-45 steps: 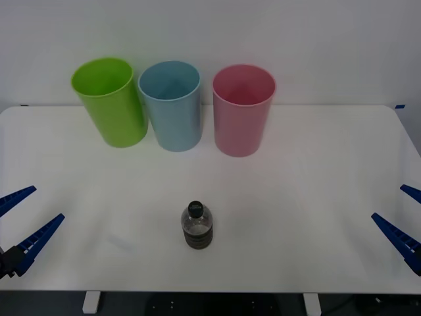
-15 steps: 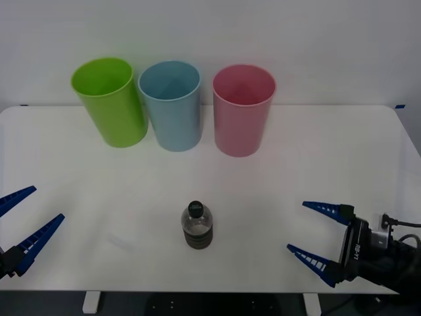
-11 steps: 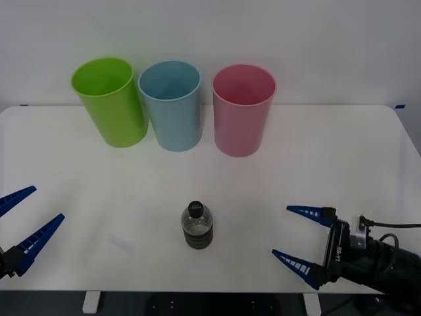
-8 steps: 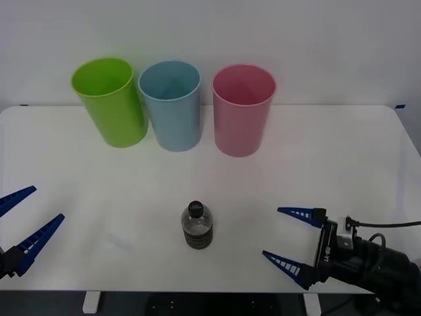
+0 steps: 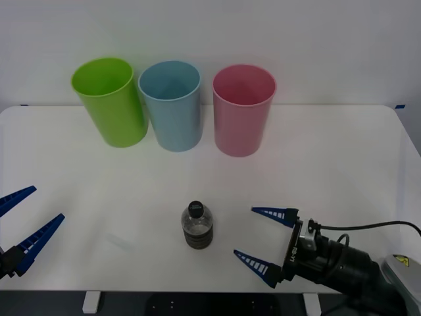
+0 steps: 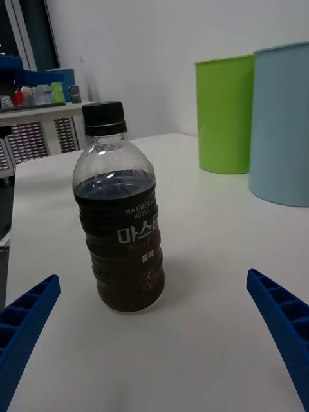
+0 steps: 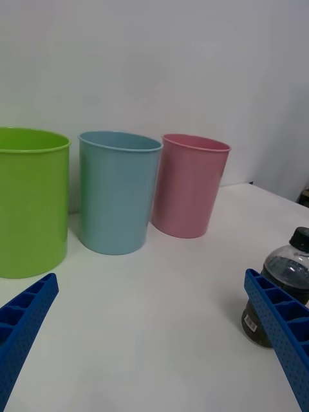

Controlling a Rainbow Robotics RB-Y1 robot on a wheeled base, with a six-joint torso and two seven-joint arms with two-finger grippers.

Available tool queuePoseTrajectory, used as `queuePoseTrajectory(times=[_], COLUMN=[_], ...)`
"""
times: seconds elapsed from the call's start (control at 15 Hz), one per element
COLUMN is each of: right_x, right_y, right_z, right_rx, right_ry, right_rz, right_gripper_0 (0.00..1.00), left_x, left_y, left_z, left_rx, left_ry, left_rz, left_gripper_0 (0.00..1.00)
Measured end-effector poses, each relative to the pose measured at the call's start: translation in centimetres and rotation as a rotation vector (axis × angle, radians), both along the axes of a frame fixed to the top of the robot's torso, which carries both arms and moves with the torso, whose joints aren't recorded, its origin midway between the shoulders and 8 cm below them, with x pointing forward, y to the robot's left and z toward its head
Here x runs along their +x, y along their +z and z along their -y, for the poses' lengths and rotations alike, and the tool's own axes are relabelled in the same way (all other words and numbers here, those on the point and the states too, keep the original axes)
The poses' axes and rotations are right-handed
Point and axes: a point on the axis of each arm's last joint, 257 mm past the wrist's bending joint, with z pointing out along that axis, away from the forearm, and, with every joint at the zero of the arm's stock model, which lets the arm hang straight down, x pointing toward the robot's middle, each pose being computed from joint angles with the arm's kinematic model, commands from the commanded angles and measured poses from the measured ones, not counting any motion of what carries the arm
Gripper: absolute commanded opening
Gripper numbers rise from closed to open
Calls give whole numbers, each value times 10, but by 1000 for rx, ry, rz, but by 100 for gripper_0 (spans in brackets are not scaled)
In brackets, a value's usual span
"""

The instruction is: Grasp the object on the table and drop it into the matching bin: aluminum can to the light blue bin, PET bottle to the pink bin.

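Bottle (image 5: 197, 226) stands upright at lower centre of the table (image 5: 329, 151), and your right gripper (image 5: 265, 238) has just slid in beside it, fingers spread wide, nothing held. Left gripper (image 5: 25, 221) waits, splayed, at lower left; bottle comes next.

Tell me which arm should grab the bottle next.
Right. The right gripper hovers open just beside the PET bottle, jaws spread and facing it. The left gripper sits open at the table's far left edge, well away from the bottle.
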Motion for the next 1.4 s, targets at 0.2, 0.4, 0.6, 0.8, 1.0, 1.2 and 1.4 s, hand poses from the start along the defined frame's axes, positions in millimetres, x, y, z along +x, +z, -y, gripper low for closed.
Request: queuePoseTrajectory(times=[0.2, 0.4, 0.6, 0.8, 1.0, 1.2, 1.4], right_x=[2, 2, 5, 11, 14, 13, 13], right_y=[-3, -6, -8, -10, -11, -13, -15], right_z=[-16, -29, -42, -54, -67, -77, -85], right_rx=[-8, -19, -24, -34, -41, -48, -56], right_ry=[0, 7, 5, -9, -13, -8, -9], right_rz=[13, 15, 16, 17, 19, 18, 19], right_gripper_0=[100, 100, 100, 100, 100, 100, 100], left_x=[0, 0, 0, 0, 0, 0, 0], left_y=[0, 0, 0, 0, 0, 0, 0], left_z=[0, 0, 0, 0, 0, 0, 0], left_rx=[0, 0, 0, 0, 0, 0, 0], left_ry=[0, 0, 0, 0, 0, 0, 0], left_rz=[0, 0, 0, 0, 0, 0, 0], left_gripper_0=[100, 100, 100, 100, 100, 100, 100])
